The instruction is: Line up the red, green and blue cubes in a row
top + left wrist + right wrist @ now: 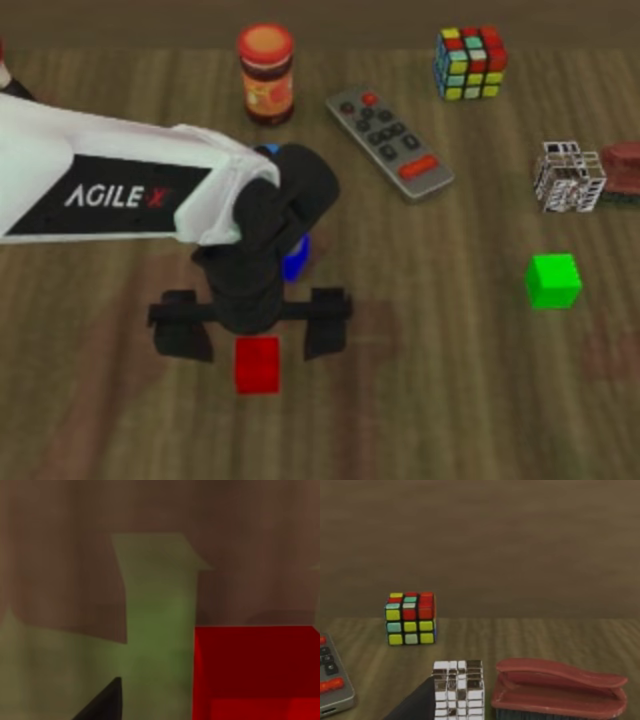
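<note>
- Left gripper [256,338]: low over the table's lower-left-centre area, fingers spread wide, one on each side of the red cube; no contact seen, nothing held.
- Red cube [257,364]: on the table between and just below the two finger tips in top view; in left wrist view it fills the corner of the frame [255,672], w/ one dark fingertip [102,702] apart from it.
- Blue cube [295,257]: mostly hidden under the left wrist; only a sliver shows at the arm's right edge, just above the red cube in top view.
- Green cube [553,280]: alone on the right side of the table, well apart from the red and blue cubes.
- Left arm [110,185]: white w/ AgileX lettering, reaches in from the left edge.
- Right arm: not in top view; right wrist view shows only a dark finger edge [415,705], so grip state cannot be told.
- Jar [266,74]: upright, red lid, top centre-left.
- Remote [389,143]: grey, lies diagonally, right of the jar.
- Multicoloured puzzle cube [470,62]: top right; also in right wrist view [410,618].
- Silvery gridded cube [567,177]: right side, above the green cube, just beside a reddish brush [622,172] at the right edge; both near in right wrist view [458,687], [560,690].
- Table [450,400]: dark wood grain.
</note>
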